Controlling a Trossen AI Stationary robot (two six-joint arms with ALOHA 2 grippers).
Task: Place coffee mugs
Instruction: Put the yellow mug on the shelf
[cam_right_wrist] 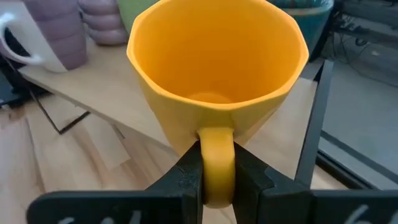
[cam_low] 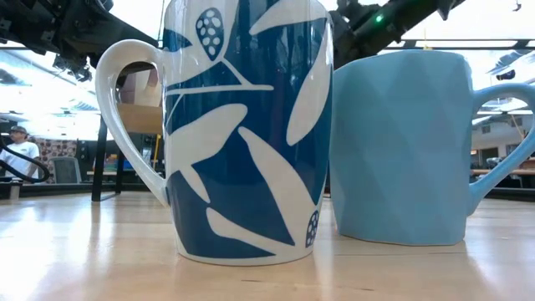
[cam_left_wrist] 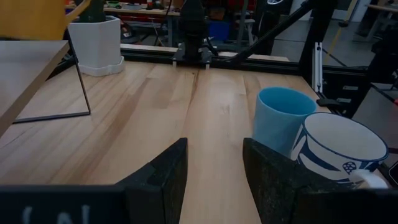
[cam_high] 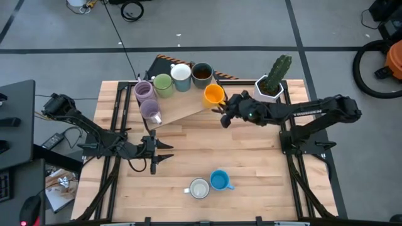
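Low view: I see only the patterned mug [cam_low: 247, 125] and blue mug [cam_low: 401, 146]. My right claw [cam_right_wrist: 211, 174] pinches the orange mug [cam_high: 214, 94] handle beside the cactus pot [cam_high: 270, 88]; left claw [cam_high: 164, 152] idles, parted, over the desk [cam_high: 251, 163].

We saw the right pincer [cam_right_wrist: 217, 171] reached out across the table's [cam_high: 251, 163] far side, clamped on a handle, while the left pincer [cam_left_wrist: 214, 168] waited low, its fingers parted.

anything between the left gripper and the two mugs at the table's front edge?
No, just bare wood. The high view shows open tabletop between the left gripper and the white mug and blue mug.
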